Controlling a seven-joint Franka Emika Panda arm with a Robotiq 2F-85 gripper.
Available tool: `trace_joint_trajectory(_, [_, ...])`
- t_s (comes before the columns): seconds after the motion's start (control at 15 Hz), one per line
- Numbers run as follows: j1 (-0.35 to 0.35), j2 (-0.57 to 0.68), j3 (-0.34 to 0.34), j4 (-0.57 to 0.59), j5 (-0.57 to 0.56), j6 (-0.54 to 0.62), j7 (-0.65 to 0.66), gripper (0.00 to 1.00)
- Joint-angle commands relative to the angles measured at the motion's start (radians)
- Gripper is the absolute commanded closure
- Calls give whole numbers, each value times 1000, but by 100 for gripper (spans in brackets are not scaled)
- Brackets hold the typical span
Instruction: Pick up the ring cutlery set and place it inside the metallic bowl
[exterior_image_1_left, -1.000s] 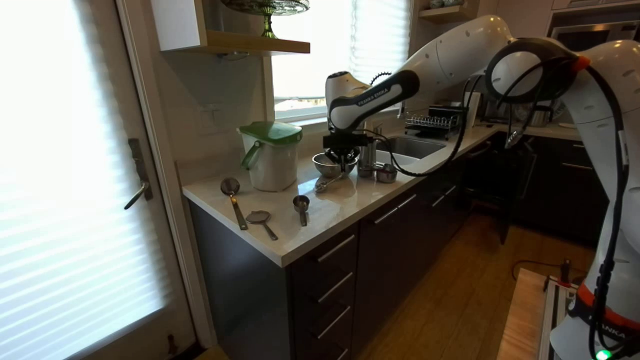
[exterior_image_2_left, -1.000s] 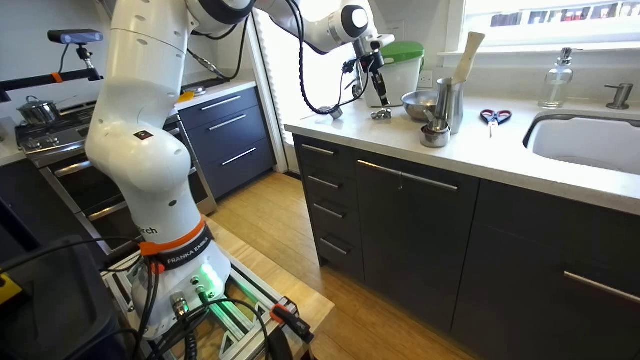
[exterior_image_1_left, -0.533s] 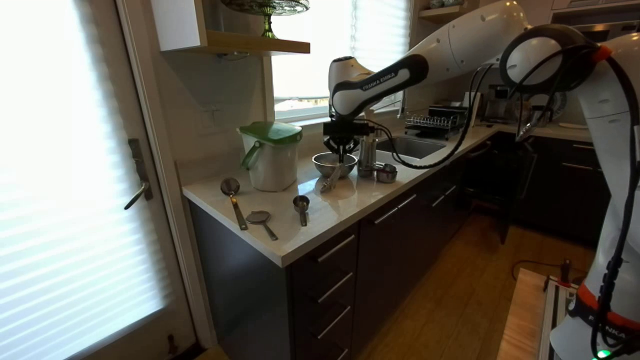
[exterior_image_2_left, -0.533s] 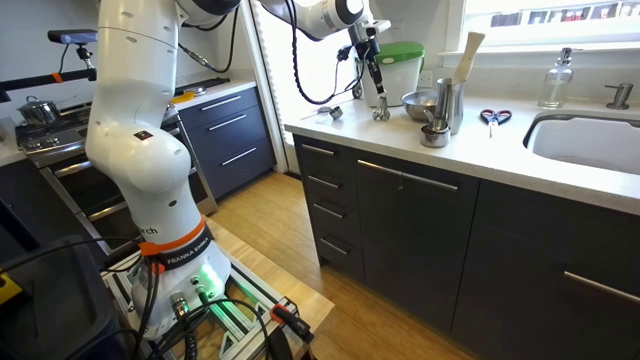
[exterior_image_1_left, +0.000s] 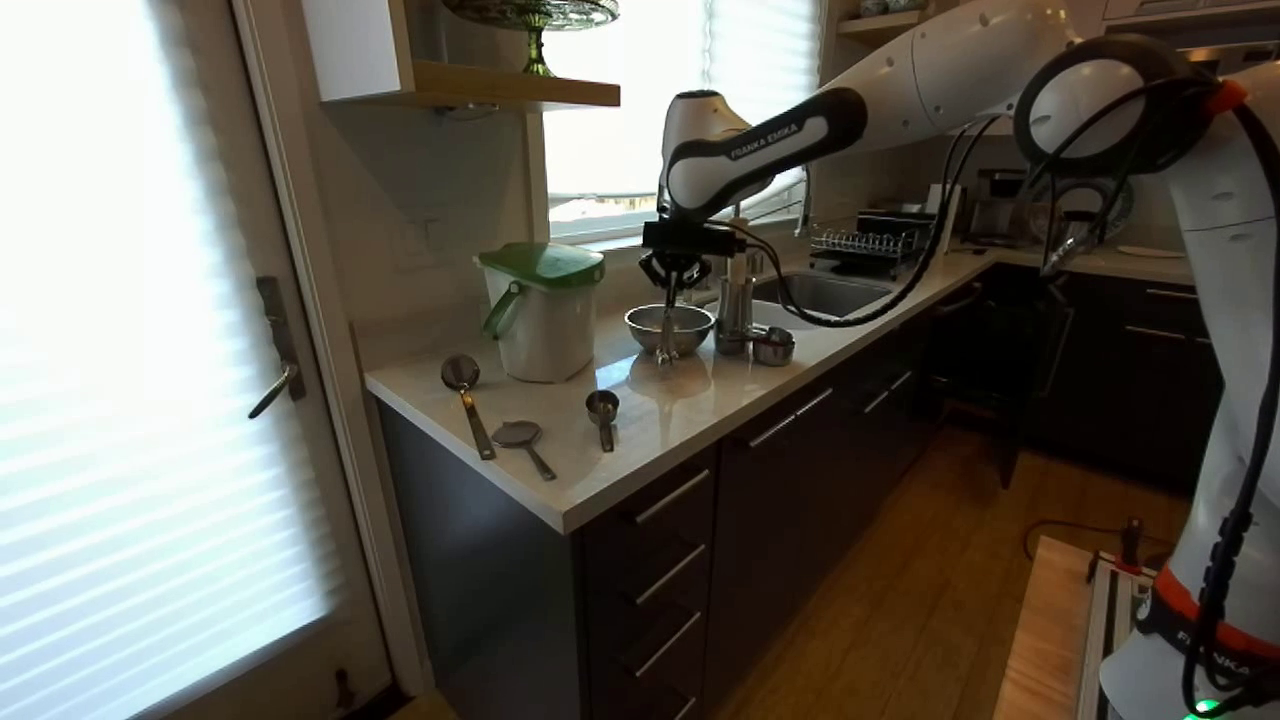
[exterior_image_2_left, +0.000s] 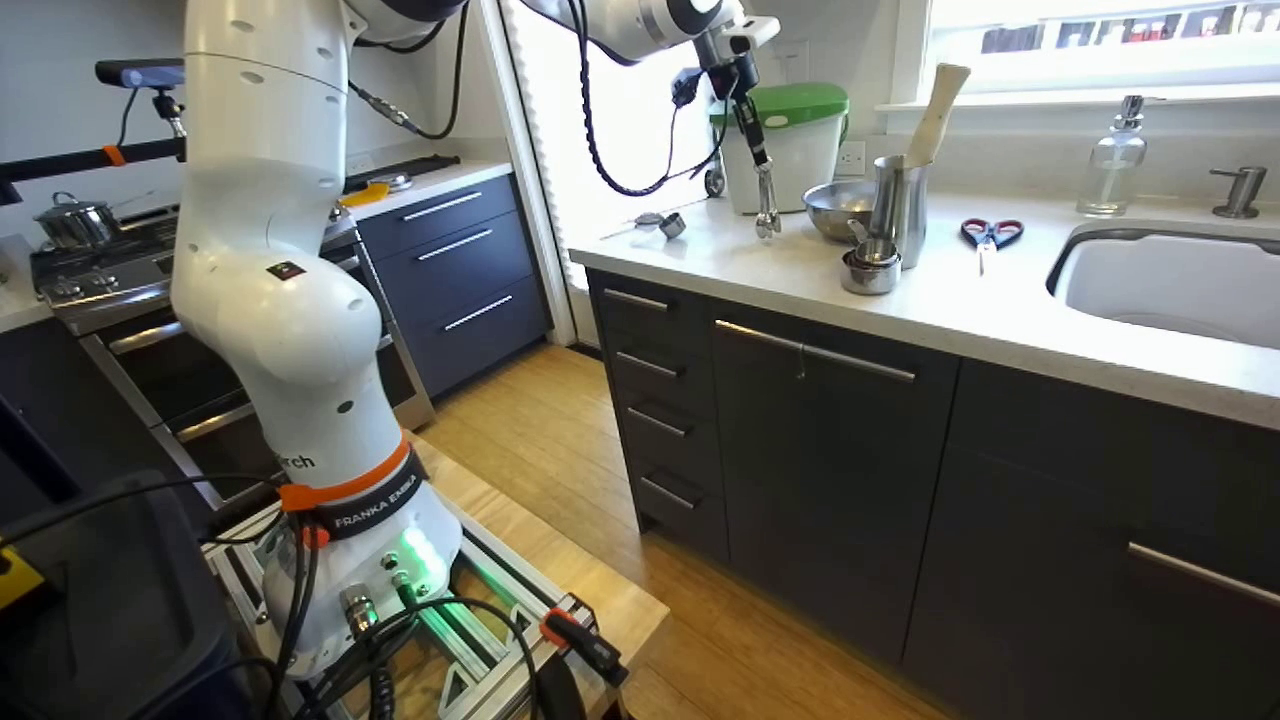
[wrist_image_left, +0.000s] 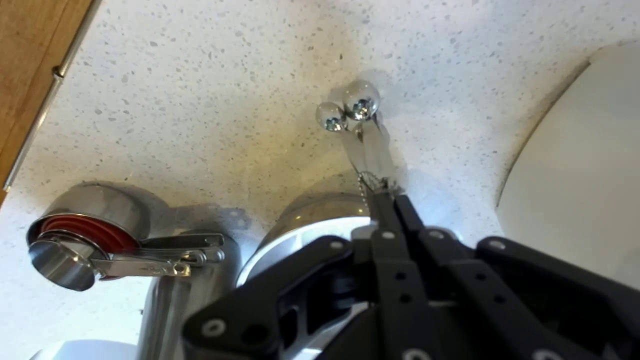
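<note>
Wrist view: cutlery set (wrist_image_left: 372, 146) held in gripper (wrist_image_left: 392, 197), outside bowl (wrist_image_left: 315, 212).
The cutlery set is clamped at its upper end between narrowly spaced fingers and is held with its round heads downward; whether the counter (wrist_image_left: 200, 100) is touched cannot be determined. In an exterior view, the cutlery set (exterior_image_2_left: 767, 203) is shown just beside the bowl, apart from it. The bowl is positioned between the canister (exterior_image_2_left: 905, 215) and the green-lidded bin (exterior_image_1_left: 548, 325). Measuring cups (wrist_image_left: 102, 201) are nested next to the canister. Scissors (exterior_image_2_left: 990, 235) are laid near the sink (exterior_image_2_left: 1190, 285). A scoop (exterior_image_1_left: 602, 408) and two longer utensils (exterior_image_1_left: 518, 434) are laid near the counter's corner.
</note>
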Motion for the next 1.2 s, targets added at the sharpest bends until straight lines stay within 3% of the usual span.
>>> trace_joint_trajectory(0.0, [-14,-43,5,-46,24,76,-6,99])
trace_joint_trajectory(0.67, [-40,-85,3,-19,78,168,-5,99])
trace_joint_trajectory(1.13, [-57,-52,-38,45,54,218,75,99])
